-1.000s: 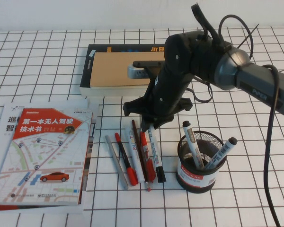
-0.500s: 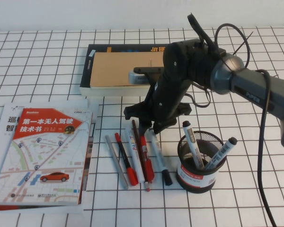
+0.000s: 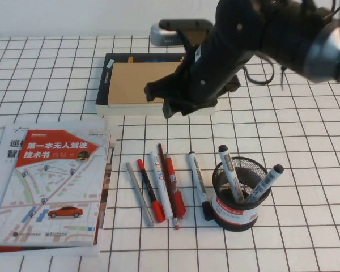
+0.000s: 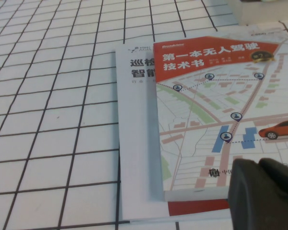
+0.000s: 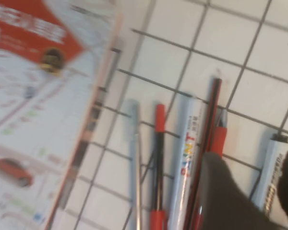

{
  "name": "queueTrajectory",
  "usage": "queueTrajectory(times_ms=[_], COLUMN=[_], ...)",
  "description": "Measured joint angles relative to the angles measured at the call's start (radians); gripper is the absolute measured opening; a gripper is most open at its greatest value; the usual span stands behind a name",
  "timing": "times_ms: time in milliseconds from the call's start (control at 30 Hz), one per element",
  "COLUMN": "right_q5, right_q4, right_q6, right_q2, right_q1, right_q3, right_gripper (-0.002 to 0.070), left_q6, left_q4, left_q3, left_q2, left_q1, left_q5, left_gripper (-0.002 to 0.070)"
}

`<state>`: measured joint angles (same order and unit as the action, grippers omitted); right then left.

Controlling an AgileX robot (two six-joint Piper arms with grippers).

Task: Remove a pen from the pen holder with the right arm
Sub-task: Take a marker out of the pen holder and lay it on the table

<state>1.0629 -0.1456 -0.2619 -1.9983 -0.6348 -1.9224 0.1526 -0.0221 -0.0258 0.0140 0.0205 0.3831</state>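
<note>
Black right gripper (image 3: 165,103) fingers (image 5: 221,191) apart, empty, above pens (image 3: 171,180)

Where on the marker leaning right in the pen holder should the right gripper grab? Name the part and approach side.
Grip the leaning marker on its upper barrel just below the dark cap, from above: only that end clears the rim of the pen holder, tilted away from the other marker. The right gripper hangs open over the loose pens; the left gripper is over the map book.
</note>
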Motion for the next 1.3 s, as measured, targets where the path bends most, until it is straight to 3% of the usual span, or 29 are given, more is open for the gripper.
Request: queueTrajectory(times_ms=[167,300,667,933,1300], right_q5=[-0.002,0.028,0.058,0.113,-0.251], right_q4=[0.087,0.124,0.132,0.136,0.174], right_q6=[0.019,0.027,0.027,0.067,0.082], right_q2=[0.235,0.401,0.828,0.958,1.088], right_q1=[-0.061,-0.083,-0.083,-0.083,-0.056], right_q3=[0.135,0.266,0.648,0.816,1.14], right_gripper=[0.0075,0.0004,-0.0014,-0.0014,-0.0015], left_q6=[0.0,0.0,0.0,0.0,0.0], left_q4=[0.0,0.0,0.0,0.0,0.0], left_q3=[0.0,0.0,0.0,0.0,0.0], left_q2=[0.0,0.0,0.0,0.0,0.0], left_q1=[0.0,0.0,0.0,0.0,0.0], left_q5=[0.0,0.0,0.0,0.0,0.0], left_gripper=[-0.0004,-0.0004,-0.0004,-0.0004,-0.0004])
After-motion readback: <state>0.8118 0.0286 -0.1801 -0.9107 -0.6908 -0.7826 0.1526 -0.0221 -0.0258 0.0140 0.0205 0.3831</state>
